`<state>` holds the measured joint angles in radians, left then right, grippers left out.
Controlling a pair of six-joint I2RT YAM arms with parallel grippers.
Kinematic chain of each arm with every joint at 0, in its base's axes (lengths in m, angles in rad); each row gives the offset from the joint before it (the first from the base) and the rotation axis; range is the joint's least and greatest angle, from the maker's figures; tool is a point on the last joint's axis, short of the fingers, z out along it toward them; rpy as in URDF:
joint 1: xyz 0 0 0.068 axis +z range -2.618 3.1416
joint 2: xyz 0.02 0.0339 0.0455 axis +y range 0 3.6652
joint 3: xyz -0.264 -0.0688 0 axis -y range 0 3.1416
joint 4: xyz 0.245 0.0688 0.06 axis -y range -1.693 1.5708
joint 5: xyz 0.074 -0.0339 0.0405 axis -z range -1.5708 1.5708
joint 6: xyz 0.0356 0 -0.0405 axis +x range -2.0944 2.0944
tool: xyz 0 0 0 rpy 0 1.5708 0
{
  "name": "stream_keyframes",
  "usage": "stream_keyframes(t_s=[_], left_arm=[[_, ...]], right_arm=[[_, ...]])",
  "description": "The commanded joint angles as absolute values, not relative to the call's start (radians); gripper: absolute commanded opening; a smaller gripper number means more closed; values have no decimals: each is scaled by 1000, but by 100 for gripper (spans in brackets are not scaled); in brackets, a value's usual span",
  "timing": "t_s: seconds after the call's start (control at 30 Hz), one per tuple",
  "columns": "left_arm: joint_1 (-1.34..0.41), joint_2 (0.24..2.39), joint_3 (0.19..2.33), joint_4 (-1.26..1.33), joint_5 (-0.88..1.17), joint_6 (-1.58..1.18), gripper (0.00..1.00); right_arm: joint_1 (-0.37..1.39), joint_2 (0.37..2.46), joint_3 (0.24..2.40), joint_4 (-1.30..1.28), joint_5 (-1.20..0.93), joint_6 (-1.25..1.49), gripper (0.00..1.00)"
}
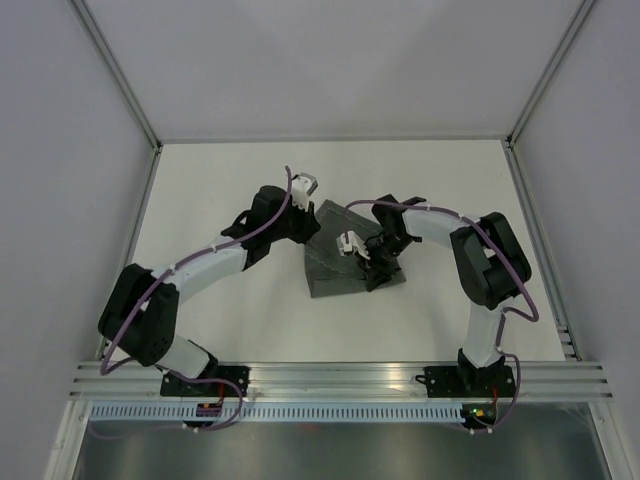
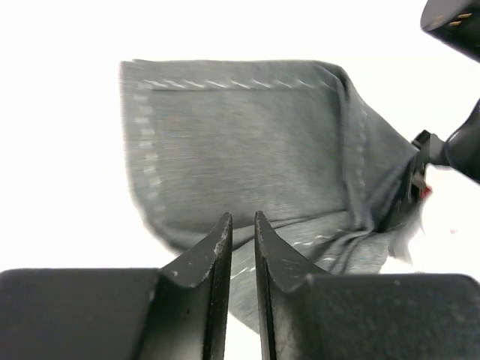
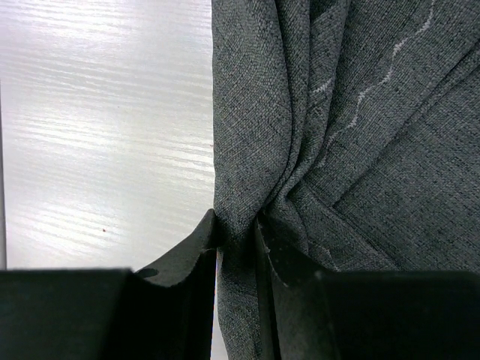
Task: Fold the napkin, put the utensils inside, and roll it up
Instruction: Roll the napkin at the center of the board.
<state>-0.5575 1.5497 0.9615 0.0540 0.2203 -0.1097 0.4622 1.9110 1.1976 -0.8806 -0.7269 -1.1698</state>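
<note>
- Right jaws first: we saw them clenched on a gathered pleat of the napkin (image 3: 360,150). The cloth was squeezed into the gap and creases fanned out from the pinch.
- Left jaws: they were drawn almost together, with only a thin slit between them. The napkin's (image 2: 247,150) lower edge ran right behind the tips, and we could not tell whether any cloth was nipped there.
- How it handled, by our read: soft, light and floppy. It bunched wherever it was pinched and sagged where nothing held it, and it had no stiffness to hold a fold unaided. It looked neither fragile nor slick, since the weave appeared coarse enough to grip.
- Where to take hold: we judged the stitched line (image 2: 225,84) along the border the best guide. A grip on a corner or hem, just inside that line, would keep the edge straight. A mid-cloth pinch like the right one only drags up a wad.
- Both grips would want to sit well apart on one edge, so that the cloth hangs taut between them.
- Outward again: the napkin (image 1: 345,270) lay near the middle of the desk (image 1: 430,190), between the two arms. Its right part was rumpled under the right arm (image 1: 440,225), and its far-left corner was by the left arm's (image 1: 270,225) tip.
- We spotted no utensils in any view.
</note>
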Motion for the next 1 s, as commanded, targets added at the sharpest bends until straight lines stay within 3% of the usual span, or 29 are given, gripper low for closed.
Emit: stream_keyframes(t_s=[0.0,0.17,0.43,0.67,0.97], left_arm=[[-569,1412,844,276,45,-126,24],[-636,1243,675,396,5,29,31],[-877,1184,566,457,-190,195,35],[-1044,1235,551,460,-282,281,36],[-1207,1472,611,480,-304,370,39]], right_arm=[[456,2022,1186,-1048,-666,-1218,12],[442,2103,1264,-1107,-675,-1218,13],[437,2200,1362,-1163,-672,-1192,13],[434,2249,1417,-1184,-670,-1161,13],[433,2293,1456,-1193,-667,-1132,13]])
